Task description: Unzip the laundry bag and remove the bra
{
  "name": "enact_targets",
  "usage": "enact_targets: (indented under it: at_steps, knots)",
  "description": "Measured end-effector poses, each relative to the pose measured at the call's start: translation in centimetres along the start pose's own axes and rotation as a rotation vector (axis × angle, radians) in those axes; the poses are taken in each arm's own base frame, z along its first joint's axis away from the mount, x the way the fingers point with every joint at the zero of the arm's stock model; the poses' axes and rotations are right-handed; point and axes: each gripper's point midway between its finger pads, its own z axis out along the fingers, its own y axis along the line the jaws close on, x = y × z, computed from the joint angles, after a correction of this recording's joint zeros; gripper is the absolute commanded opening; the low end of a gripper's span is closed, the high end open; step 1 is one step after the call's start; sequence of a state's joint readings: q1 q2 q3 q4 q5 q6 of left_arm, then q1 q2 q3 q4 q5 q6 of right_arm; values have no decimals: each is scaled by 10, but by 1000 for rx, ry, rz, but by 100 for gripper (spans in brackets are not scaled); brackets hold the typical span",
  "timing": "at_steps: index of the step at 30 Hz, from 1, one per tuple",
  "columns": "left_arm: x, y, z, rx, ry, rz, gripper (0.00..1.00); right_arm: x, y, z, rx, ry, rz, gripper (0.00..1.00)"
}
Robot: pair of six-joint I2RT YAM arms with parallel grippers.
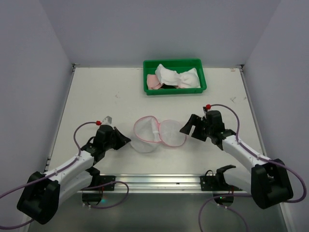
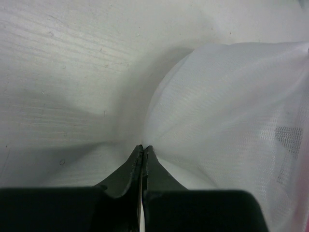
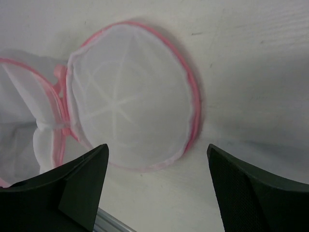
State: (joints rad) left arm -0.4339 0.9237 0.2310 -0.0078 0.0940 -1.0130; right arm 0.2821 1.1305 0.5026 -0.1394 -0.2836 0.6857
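The left gripper (image 2: 143, 147) has its two black fingers pressed flat together, right at the edge of the soft see-through net. I cannot tell if they pinch any of it. The right gripper (image 1: 188, 124) has its fingers wide apart, near the round lid (image 3: 130, 116). The laundry bag (image 1: 158, 134) lies open between them on the white table (image 1: 96, 96), two round net halves with pink edges. Far back, the floppy white and pink bra (image 1: 177, 77) lies crumpled in the green tray (image 1: 174, 62).

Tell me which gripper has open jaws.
The right gripper: its jaws stand wide apart, before the flat round half of the bag. The left gripper has its jaws closed, tips together, beside the mesh.
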Motion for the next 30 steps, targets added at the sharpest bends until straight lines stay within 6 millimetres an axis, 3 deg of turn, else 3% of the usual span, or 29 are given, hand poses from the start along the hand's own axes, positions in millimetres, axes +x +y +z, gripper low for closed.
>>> enact_targets:
  at_steps: [4, 8, 13, 19, 30]
  knots:
    - [0, 3, -1, 0, -22, -43, 0, 29, 6, -3, -51, 29, 37, 85]
    - [2, 8, -2, -3, -29, -78, 0, 41, -1, -5, -49, 30, 107, 86]
    - [4, 10, -1, -5, -30, -103, 0, 43, -3, -5, -56, 4, 184, 85]
    - [4, 11, 0, -6, -29, -113, 0, 43, 1, 11, -84, 21, 259, 84]
    - [6, 12, 0, 2, -33, -128, 0, 54, 30, 31, -219, 107, 384, 84]
